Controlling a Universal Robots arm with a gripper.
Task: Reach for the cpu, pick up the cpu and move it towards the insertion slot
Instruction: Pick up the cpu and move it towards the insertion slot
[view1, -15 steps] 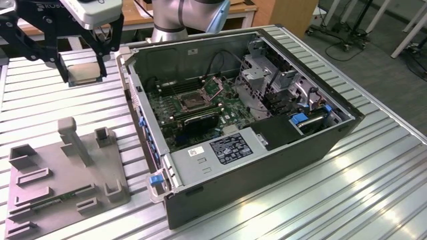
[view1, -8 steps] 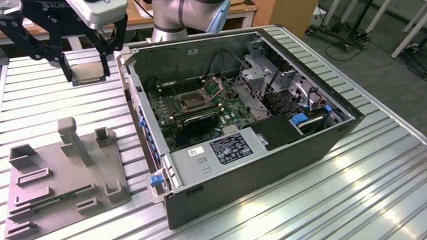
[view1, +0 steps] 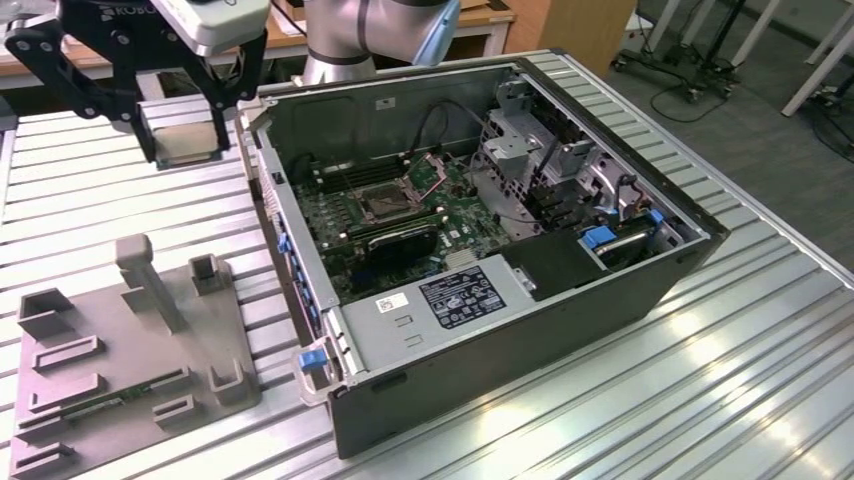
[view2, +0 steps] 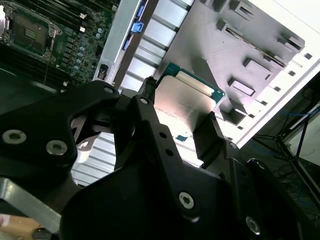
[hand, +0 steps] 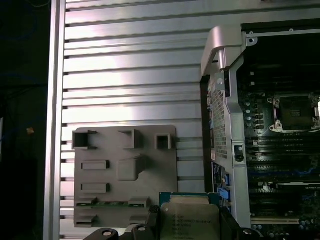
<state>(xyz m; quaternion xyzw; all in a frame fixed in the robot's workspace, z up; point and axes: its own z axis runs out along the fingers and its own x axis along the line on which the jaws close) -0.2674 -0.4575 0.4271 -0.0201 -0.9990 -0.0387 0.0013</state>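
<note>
Contact is plain in the second wrist view: the pincer (view2: 177, 114) is pressed in on the cpu (view2: 192, 95), one black finger on each of two opposite edges, so the chip is pinched between them. Part of the pale metal face and a stretch of green rim show past the fingers (view2: 210, 137); the rest of the chip is hidden behind the pincer's dark body. In the first wrist view the cpu (hand: 190, 216) is cut off by the picture's edge, with the fingertips barely in frame on either side of it. In the exterior view the pincer (view1: 187, 148) hangs to the exterior view's left of the open computer case (view1: 534, 330), outside its wall. There the cpu (view1: 187, 138) is a small pale patch between the black links, its edges hard to make out. It is held up off the slatted bench (view1: 694, 400) and clear of the grey fixture tray (view1: 134, 350), which lies nearer the camera. The insertion slot (view1: 380, 203) sits inside the case on the green board, well apart from the chip; in the first wrist view the slot (hand: 298, 111) is clipped by the frame edge. A thin green strip (hand: 110, 203) lies in the tray, too small to tell more. The arm (view1: 354, 35) is cut off at the exterior view's top.
</note>
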